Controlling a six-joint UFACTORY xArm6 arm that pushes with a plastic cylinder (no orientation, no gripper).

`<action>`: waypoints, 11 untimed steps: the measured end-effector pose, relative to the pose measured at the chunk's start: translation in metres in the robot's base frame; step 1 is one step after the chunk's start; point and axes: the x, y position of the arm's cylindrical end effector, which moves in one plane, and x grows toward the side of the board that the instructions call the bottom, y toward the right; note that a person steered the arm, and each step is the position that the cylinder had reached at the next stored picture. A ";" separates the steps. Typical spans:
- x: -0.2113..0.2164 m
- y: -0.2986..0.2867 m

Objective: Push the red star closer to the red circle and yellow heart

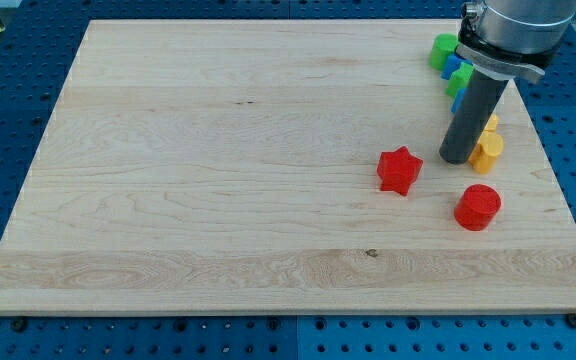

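Note:
The red star (399, 169) lies on the wooden board at the view's right of centre. The red circle (478, 207) lies to its lower right, a short gap away. A yellow block (487, 150), partly hidden by the rod, sits to the right of the star, above the red circle; its shape is hard to make out. My tip (457, 158) rests on the board just right of the red star and touching the left side of the yellow block.
A green block (443, 50) and a blue block (457, 70) sit near the board's top right, partly behind the rod. The board's right edge (558, 190) is close to the blocks.

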 end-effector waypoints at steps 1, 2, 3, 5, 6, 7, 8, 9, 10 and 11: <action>-0.012 -0.043; -0.027 -0.103; -0.029 -0.161; 0.002 -0.162; 0.025 -0.132; 0.028 -0.089; 0.028 -0.070; 0.024 -0.098; 0.024 -0.087; 0.024 -0.056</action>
